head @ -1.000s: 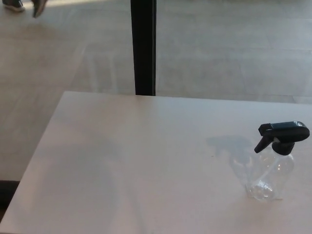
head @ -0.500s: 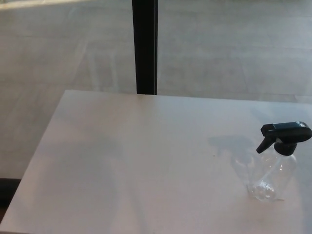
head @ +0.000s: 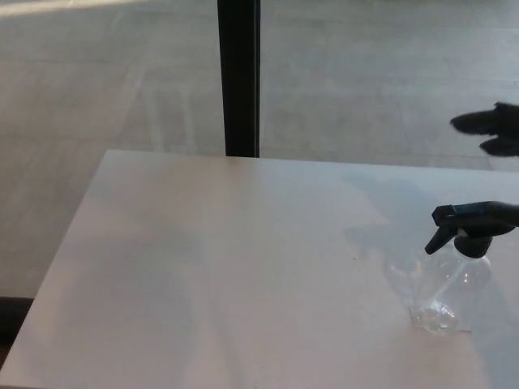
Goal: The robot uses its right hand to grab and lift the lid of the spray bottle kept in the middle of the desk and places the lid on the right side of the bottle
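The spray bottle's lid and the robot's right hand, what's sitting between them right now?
Nothing: in the head view, only bare desk and floor separate the lid from the right hand above it.

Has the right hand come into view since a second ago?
Yes. The right hand now shows at the picture's right edge, above the desk's far edge and up from the spray bottle's black lid; earlier it was out of frame.

Right hand [head: 491,130] now in view at right edge, fingers apart, above bottle.
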Tool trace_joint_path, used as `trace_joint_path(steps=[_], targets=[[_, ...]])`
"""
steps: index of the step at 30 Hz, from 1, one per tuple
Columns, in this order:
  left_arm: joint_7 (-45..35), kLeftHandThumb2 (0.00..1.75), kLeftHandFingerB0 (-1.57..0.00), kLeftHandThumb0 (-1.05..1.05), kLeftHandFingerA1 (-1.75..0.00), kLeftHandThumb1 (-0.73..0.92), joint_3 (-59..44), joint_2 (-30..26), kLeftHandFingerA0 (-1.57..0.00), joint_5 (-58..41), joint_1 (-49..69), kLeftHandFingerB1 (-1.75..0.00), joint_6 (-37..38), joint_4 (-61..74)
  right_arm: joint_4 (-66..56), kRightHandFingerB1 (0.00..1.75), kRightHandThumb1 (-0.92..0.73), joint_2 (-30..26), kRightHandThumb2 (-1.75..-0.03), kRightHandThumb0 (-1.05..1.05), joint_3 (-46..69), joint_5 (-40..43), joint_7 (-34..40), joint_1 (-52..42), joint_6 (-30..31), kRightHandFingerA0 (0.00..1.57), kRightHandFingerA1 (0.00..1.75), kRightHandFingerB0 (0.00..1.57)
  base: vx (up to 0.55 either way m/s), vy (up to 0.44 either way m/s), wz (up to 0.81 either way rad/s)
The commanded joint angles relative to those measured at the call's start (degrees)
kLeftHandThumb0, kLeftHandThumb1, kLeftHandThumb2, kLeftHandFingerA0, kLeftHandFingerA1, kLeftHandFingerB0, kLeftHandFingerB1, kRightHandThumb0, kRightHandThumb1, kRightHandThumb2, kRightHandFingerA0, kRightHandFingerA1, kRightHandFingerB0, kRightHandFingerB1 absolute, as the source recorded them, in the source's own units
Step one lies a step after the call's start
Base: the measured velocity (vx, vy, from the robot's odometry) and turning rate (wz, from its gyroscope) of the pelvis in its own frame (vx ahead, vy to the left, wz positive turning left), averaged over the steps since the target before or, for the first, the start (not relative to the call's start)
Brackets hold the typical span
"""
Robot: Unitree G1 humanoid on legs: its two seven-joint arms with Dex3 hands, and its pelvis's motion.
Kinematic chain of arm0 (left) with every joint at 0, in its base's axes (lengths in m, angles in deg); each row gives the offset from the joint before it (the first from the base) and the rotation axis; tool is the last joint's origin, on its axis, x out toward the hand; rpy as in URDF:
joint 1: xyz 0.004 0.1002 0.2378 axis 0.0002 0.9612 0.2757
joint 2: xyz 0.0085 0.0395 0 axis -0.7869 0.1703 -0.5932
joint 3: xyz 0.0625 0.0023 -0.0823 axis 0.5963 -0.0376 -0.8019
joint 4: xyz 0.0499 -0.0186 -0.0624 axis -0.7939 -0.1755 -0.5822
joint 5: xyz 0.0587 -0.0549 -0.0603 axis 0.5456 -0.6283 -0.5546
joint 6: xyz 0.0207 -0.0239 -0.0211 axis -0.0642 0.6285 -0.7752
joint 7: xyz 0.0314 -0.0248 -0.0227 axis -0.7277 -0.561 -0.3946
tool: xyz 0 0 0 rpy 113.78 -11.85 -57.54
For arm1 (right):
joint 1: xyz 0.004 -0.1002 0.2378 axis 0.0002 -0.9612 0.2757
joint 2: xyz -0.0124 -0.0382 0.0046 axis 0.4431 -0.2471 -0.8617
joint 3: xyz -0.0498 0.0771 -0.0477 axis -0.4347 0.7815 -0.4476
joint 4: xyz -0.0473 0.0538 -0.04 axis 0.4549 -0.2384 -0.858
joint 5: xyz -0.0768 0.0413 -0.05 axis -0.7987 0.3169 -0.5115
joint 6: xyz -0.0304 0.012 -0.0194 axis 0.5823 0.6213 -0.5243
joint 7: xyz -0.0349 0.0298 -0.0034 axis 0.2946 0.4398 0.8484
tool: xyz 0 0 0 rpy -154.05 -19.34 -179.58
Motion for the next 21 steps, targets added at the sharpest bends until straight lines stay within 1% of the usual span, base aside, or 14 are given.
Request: trace_joint_path(steps=[1, 3, 4, 6, 7, 12, 13, 14, 15, 16, 17, 18, 19, 21], targets=[[0.3, 0.63, -0.41, -0.73, -0.47, 0.76, -0.1, -0.3, -0.59, -0.5, 0.0, -0.39, 1.4, -0.8, -2.5, 0.42, -0.51, -3.9, -0.86, -0.72, -5.7, -9.6, -8.8, 2.1, -1.4, 0.14, 0.49, 0.19, 0.0, 0.0, 0.0], [0.2, 0.64, -0.4, -0.73, -0.47, 0.77, 0.1, -0.1, -0.57, -0.3, 0.2, -0.39, 1.8, -0.9, -3.0, 0.42, -0.52, -4.5, -0.87, -0.74, -6.7, -10.7, -9.9, 2.6, -0.4, 0.13, 0.47, 0.19, 0.0, 0.0, 0.0], [0.0, 0.64, -0.42, -0.73, -0.47, 0.79, 0.5, -0.2, -0.57, 0.0, 0.3, -0.39, 2.0, -0.6, -3.5, 0.3, -0.68, -5.1, -0.61, -0.78, -8.0, -13.4, -9.8, 3.0, -0.5, 0.19, 0.37, 0.26, 0.0, 0.0, 0.0], [-0.4, 0.64, -0.43, -0.75, -0.49, 0.79, -0.1, -0.3, -0.58, -0.8, 0.6, -0.39, 1.4, 0.0, -3.9, 0.29, -0.68, -5.6, -0.63, -0.87, -10.1, -18.8, -8.6, 4.1, -0.4, 0.22, 0.39, 0.26, 0.0, 0.0, 0.0], [-1.0, 0.63, -0.42, -0.75, -0.49, 0.78, -0.8, -0.3, -0.58, -1.5, 0.4, -0.39, 1.3, -0.5, -3.5, 0.41, -0.54, -5.4, -0.97, -0.87, -10.3, -19.0, -8.7, 4.6, 0.0, 0.16, 0.49, 0.17, 0.0, 0.0, 0.0], [-0.9, 0.64, -0.41, -0.77, -0.47, 0.79, -0.4, -0.3, -0.61, -0.9, 0.2, -0.38, 1.5, -1.0, -3.8, 0.39, -0.56, -5.3, -1.0, -0.9, -11.6, -21.8, -9.6, 6.1, 2.3, 0.18, 0.5, 0.13, 0.0, 0.0, 0.0], [-0.9, 1.02, -0.36, -0.78, -0.6, 0.63, -0.2, -0.2, -0.54, -0.7, 0.4, -0.52, 1.8, -0.7, -4.2, 0.28, -0.72, -5.2, -0.63, -0.92, -12.0, -23.3, -9.2, 6.3, 2.8, 0.26, 0.43, 0.25, 0.0, 0.0, 0.0], [-0.9, 0.65, -0.41, -0.76, -0.47, 0.8, 0.1, -0.2, -0.6, -0.5, 0.6, -0.38, 2.1, -0.3, -4.7, 0.41, -0.56, -5.0, -0.97, -0.88, -12.4, -25.0, -8.4, 6.3, 3.2, 0.26, 0.53, 0.19, 0.0, 0.0, 0.0], [-0.9, 0.65, -0.41, -0.76, -0.47, 0.8, 0.2, -0.2, -0.6, -0.4, 0.6, -0.38, 2.2, -0.2, -4.8, 0.41, -0.56, -4.9, -0.97, -0.88, -12.5, -25.9, -7.9, 6.3, 3.2, 0.26, 0.53, 0.19, 0.0, 0.0, 0.0], [-1.1, 0.64, -0.42, -0.77, -0.48, 0.8, 0.3, -0.2, -0.59, -0.3, 0.8, -0.38, 2.5, -0.3, -5.2, 0.31, -0.7, -4.8, -0.62, -0.76, -12.6, -28.5, -4.7, 5.7, 1.9, 0.53, 0.55, 0.33, 0.0, 0.0, 0.0], [-1.1, 0.64, -0.42, -0.77, -0.48, 0.8, 0.3, -0.2, -0.59, -0.4, 0.8, -0.38, 2.4, -0.3, -5.2, 0.31, -0.7, -4.6, -0.62, -0.76, -12.5, -30.0, -2.8, 5.3, 1.2, 0.53, 0.55, 0.33, 0.0, 0.0, 0.0], [-1.1, 0.64, -0.41, -0.76, -0.47, 0.8, 0.3, -0.2, -0.58, -0.3, 0.7, -0.38, 2.3, -0.3, -5.2, 0.32, -0.73, -4.7, -0.62, -0.72, -13.0, -32.5, -0.6, 5.1, 0.1, 0.65, 0.63, 0.36, 0.0, 0.0, 0.0], [-1.2, 0.64, -0.42, -0.75, -0.48, 0.81, 0.4, -0.2, -0.59, -0.3, 0.8, -0.38, 2.2, -0.2, -4.5, 0.35, -0.73, -4.4, -0.62, -0.7, -13.4, -37.8, 7.2, 4.1, -3.0, 0.84, 0.9, 0.47, 0.0, 0.0, 0.0], [-1.1, 0.64, -0.42, -0.77, -0.48, 0.81, 0.7, -0.3, -0.6, 0.1, 0.9, -0.38, 2.6, -0.3, -3.0, 0.4, -0.74, -4.0, -0.64, -0.61, -13.3, -41.7, 17.1, 2.9, -7.7, 0.93, 1.28, 0.55, 0.0, 0.0, 0.0]])
